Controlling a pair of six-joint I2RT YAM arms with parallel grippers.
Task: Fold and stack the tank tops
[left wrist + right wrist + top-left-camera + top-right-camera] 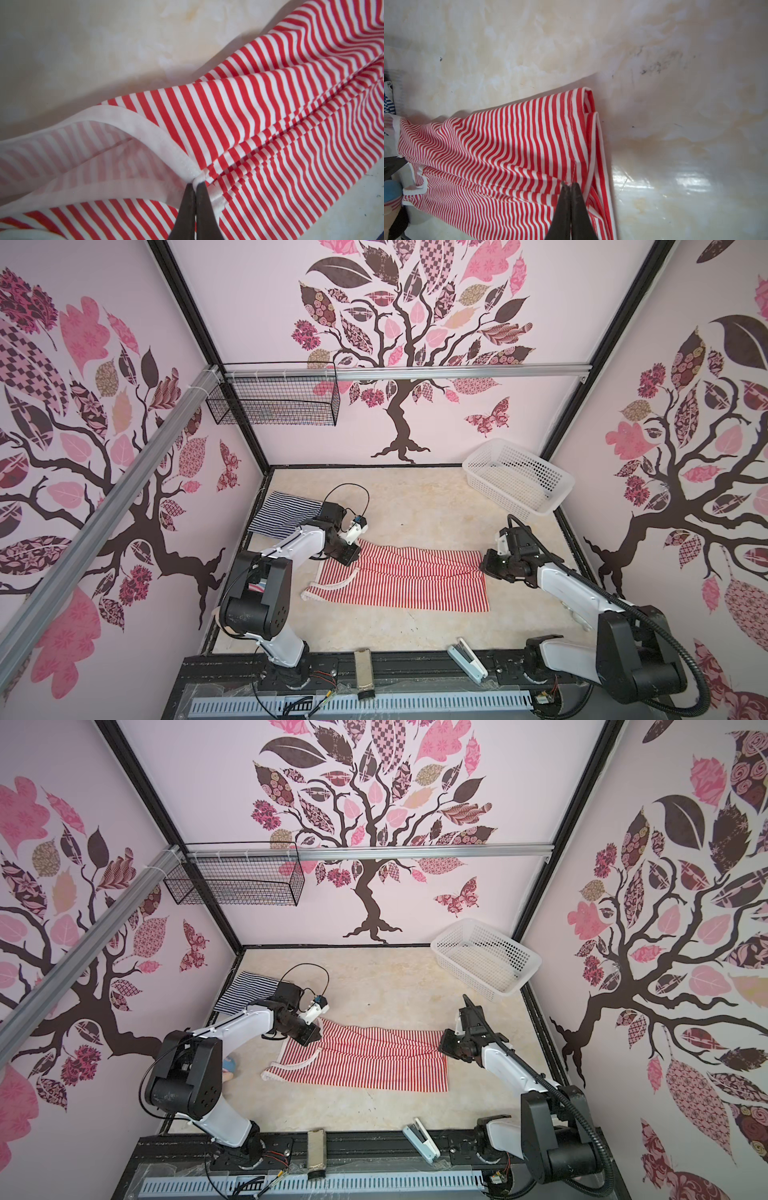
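on my table (415, 497) i see the red top (407, 580) spread mid-table, its far edge rumpled. the navy top (282, 510) lies flat at the far left, well apart. my left gripper (195, 185) is clenched on the red top's white trim, and my right gripper (570, 186) is clenched on its hem.

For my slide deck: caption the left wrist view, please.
Left end effector, shut, pinches a bunched fold of the red-and-white tank top over the marbled table.
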